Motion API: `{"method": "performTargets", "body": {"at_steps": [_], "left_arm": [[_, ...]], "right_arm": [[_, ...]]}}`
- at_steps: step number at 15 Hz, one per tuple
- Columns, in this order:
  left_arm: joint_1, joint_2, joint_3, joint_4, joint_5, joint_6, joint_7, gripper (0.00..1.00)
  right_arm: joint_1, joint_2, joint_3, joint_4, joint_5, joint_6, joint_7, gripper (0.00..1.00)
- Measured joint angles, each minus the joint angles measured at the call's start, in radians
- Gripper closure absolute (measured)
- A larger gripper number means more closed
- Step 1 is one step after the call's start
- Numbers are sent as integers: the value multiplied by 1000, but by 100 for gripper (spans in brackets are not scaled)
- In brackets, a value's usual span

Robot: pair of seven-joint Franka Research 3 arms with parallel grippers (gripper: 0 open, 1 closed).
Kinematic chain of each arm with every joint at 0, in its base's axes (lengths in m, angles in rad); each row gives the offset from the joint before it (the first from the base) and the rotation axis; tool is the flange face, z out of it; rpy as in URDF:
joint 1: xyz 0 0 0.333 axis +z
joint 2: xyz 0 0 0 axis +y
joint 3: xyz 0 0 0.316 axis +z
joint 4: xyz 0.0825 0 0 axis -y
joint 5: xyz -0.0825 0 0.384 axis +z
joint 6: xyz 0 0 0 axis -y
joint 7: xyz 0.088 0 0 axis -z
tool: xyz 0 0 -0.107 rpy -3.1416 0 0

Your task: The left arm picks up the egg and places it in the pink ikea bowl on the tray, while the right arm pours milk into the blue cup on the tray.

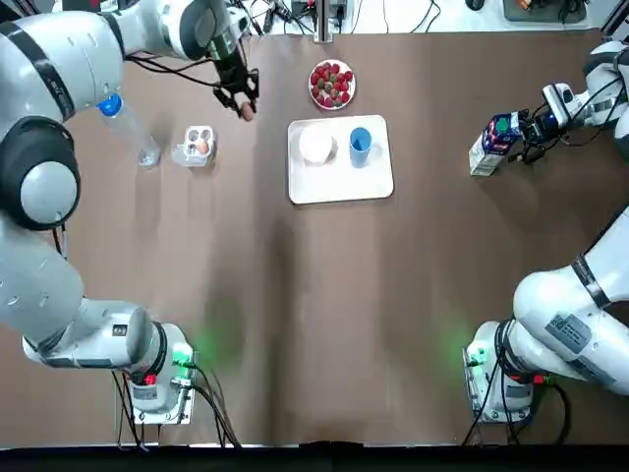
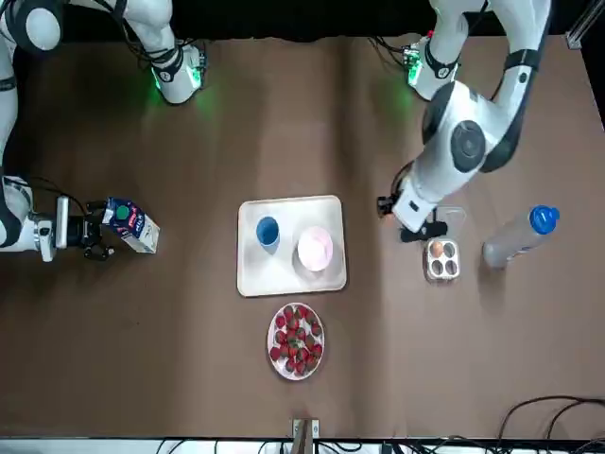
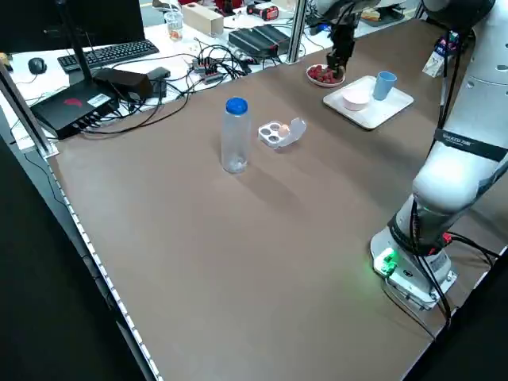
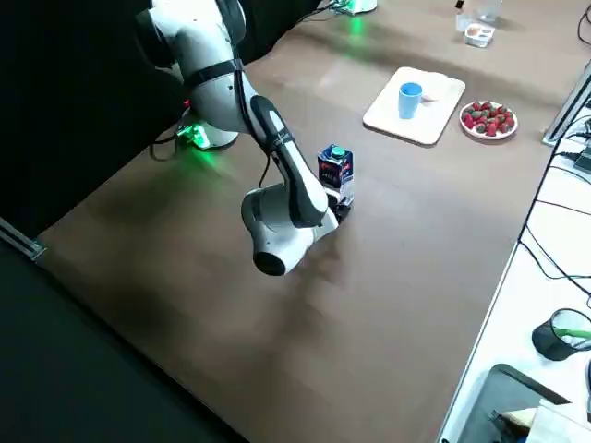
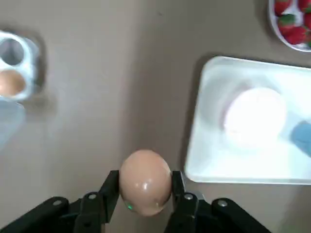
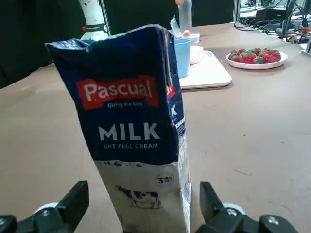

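Tan glossy egg (image 5: pixel 145 182) clamped in left jaws; right jaws gape around boxy carton (image 6: pixel 131 121).

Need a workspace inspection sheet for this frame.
Surface: brown table, no spills seen.
Job's things: egg held above the table, between egg box and tray; pink bowl and blue cup on the tray; milk carton upright.
Clutter: strawberry plate, water bottle; one egg left in the egg box.
Grippers: left gripper shut on egg; right gripper open, straddling milk carton.
Cables: base cables at both arms.
Surroundings: keyboard on desk.
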Motion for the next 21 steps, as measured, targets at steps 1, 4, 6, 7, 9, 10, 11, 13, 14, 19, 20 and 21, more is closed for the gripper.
{"method": "performTargets", "body": {"at_steps": [1, 4, 6, 7, 9, 10, 11, 13, 14, 19, 20, 21], "left_arm": [[-19, 7, -7, 13, -13, 1, -31, 52], [-99, 53, -9, 67, -56, 8, -128, 52], [-147, 111, -10, 109, -60, 16, -196, 52], [-194, 191, -8, 169, -60, 27, -239, 52], [-242, 270, -4, 227, -60, 82, -277, 52], [-257, 301, -3, 243, -60, 135, -291, 52], [-267, 329, -3, 253, -60, 187, -298, 52], [-280, 373, -2, 263, -60, 261, -302, 52], [-287, 389, 0, 266, -60, 285, -304, 52], [-295, 415, 4, 268, -60, 301, -310, 52], [-301, 418, 11, 268, -58, 301, -310, 52], [-313, 421, 27, 268, -55, 301, -310, 52]], "right_arm": [[0, 2, 0, 0, 2, 0, 0, 0], [0, 6, 1, 0, 9, -3, -1, 0], [0, 8, 1, 0, 11, -4, -2, 0], [0, 10, 1, 0, 12, -6, -13, 0], [0, 13, 1, 0, 12, -7, -17, 0], [0, 15, 1, 0, 12, -8, -17, 0], [0, 18, 1, 0, 12, -8, -18, 0], [3, 25, 3, 0, 13, -9, -19, 0], [5, 27, 4, 0, 13, -10, -19, 0], [19, 32, 4, -1, 14, -10, -20, 1], [23, 32, 5, -1, 14, -10, -20, 1], [26, 34, 5, -2, 14, -10, -20, 2]]}}
